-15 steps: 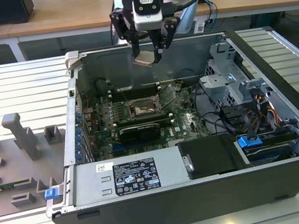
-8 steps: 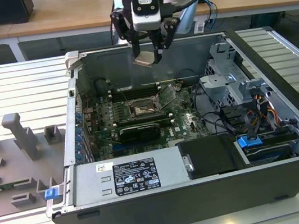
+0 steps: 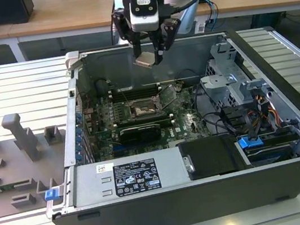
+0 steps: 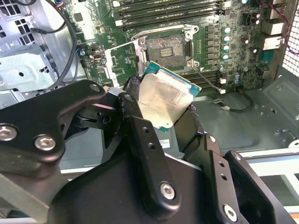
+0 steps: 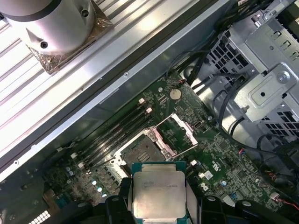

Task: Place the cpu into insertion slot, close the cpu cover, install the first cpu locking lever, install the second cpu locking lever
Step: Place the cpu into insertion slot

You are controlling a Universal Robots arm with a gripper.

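Note:
My gripper (image 3: 148,60) hangs above the open computer case, shut on the cpu (image 3: 146,61), a flat square chip with a pale silvery top. Both wrist views show the cpu (image 4: 163,99) (image 5: 159,193) clamped between the black fingers (image 4: 140,135). Below it, on the green motherboard, lies the insertion slot (image 3: 140,110) (image 4: 167,48) (image 5: 142,151), bare, with a dark centre and a metal rim. The cpu cover (image 5: 180,131) (image 4: 124,63) stands swung open beside the slot. A thin wire locking lever (image 4: 208,79) lies next to the socket.
Long black memory slots (image 3: 136,95) run behind the socket. A black card (image 3: 137,133) sits in front of it. A drive cage (image 3: 234,85) with cables fills the case on the exterior view's right. The power supply (image 3: 127,179) is near the front. Grey fixtures (image 3: 20,141) lie outside the case.

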